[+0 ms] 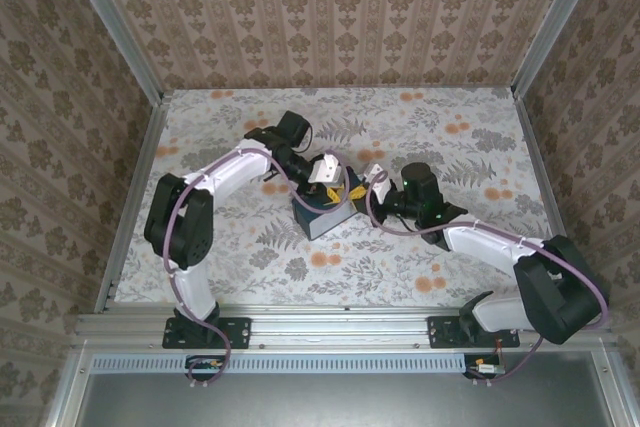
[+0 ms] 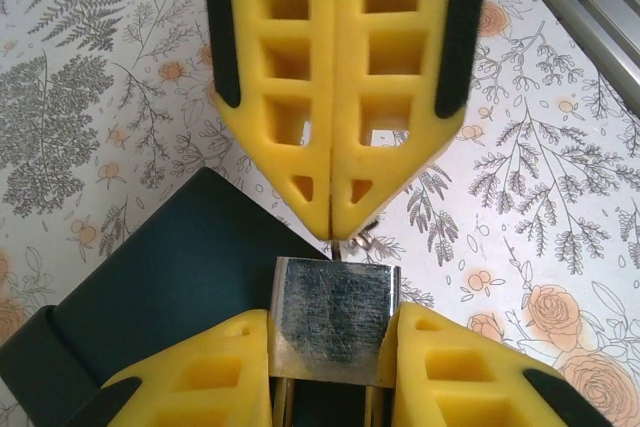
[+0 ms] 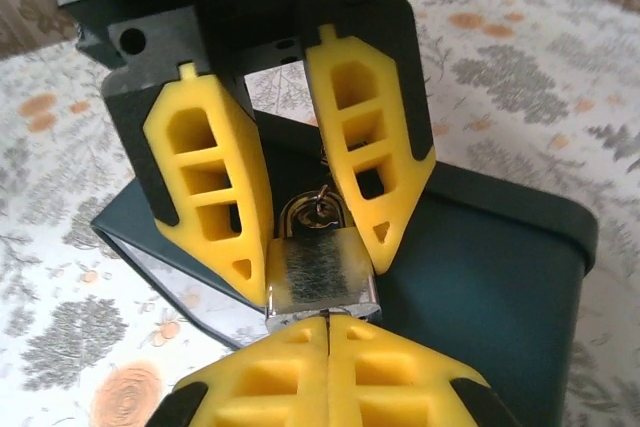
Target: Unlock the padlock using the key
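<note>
Between my two tools, above the box at mid-bench, the key (image 2: 357,240) shows as a small metallic sliver at the very tips of my right tool (image 2: 335,219). In the left wrist view it lies at twelve o'clock from the padlock (image 2: 335,307). It meets, or nearly meets, the padlock's flat end. Whether the blade is seated in the keyway I cannot tell, because the pads hide it.

My right tool (image 3: 328,332) is fully closed, pads pressed together on the key alone. Judgement: a tight pinch suits so thin a part and gives purchase for turning.

My left tool (image 3: 315,247) is narrowed onto the padlock (image 3: 320,272), one pad on each side of the brushed steel body, with the shackle (image 3: 315,209) pointing back toward its wrist. Judgement: this presents the keyway end to the right tool and braces the body against twist.

The padlock sits over an edge of the dark teal box (image 3: 500,267), which stands on the floral bench (image 3: 60,247). Whether it rests on the box I cannot tell. From overhead the tools meet nose to nose, with the left tool (image 1: 340,185) at nine o'clock of the meeting point and the right tool (image 1: 366,187) at three.

Risk, as judged: the key slipping in the pads under rotation.
</note>
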{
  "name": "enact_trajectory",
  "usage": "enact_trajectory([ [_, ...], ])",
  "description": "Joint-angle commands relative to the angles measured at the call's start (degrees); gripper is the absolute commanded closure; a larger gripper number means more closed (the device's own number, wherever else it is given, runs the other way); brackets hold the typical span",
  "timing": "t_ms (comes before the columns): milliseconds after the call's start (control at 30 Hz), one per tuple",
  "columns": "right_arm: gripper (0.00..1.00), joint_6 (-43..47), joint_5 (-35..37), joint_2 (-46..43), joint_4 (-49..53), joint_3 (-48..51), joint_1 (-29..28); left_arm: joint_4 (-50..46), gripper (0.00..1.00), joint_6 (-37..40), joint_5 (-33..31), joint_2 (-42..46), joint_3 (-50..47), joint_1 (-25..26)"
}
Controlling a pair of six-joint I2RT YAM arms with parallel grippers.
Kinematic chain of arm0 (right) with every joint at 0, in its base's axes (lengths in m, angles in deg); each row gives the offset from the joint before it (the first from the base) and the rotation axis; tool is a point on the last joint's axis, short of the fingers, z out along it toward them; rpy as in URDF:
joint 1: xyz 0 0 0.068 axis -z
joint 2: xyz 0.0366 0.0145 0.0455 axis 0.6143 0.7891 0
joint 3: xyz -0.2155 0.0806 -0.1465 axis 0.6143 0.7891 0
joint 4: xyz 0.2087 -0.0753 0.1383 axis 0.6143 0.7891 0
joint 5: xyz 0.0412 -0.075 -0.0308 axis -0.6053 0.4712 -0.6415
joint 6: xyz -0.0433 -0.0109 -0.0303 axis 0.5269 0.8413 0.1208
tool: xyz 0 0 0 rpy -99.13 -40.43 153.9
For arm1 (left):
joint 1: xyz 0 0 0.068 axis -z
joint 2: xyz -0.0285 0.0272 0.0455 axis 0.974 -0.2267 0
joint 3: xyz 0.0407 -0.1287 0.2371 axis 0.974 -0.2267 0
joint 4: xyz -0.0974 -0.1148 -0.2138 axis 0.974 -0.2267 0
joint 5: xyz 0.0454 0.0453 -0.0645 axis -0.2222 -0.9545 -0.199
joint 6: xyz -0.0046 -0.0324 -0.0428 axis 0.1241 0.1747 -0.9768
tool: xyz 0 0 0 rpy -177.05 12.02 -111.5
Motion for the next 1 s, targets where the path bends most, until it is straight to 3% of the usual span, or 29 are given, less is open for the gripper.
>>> enact_trajectory([
  [0,0.99,-11.4,-4.7,1.1,2.3,-3.7,0.8,1.7,0.83,-1.5,-1.8,0.9,-3.4,1.5],
  [400,1.0,-42.6,-3.2,1.6,3.9,-4.2,1.8,10.4,0.85,-6.2,-3.3,3.5,-7.4,2.3],
  [567,1.0,-50.1,-1.3,0.7,8.7,-5.3,0.6,13.7,0.85,-8.2,-4.2,4.4,-8.8,2.4],
  [967,1.0,-81.1,2.8,0.2,18.4,-10.1,-2.4,23.0,0.86,-11.3,-10.5,7.7,-12.9,4.3],
])
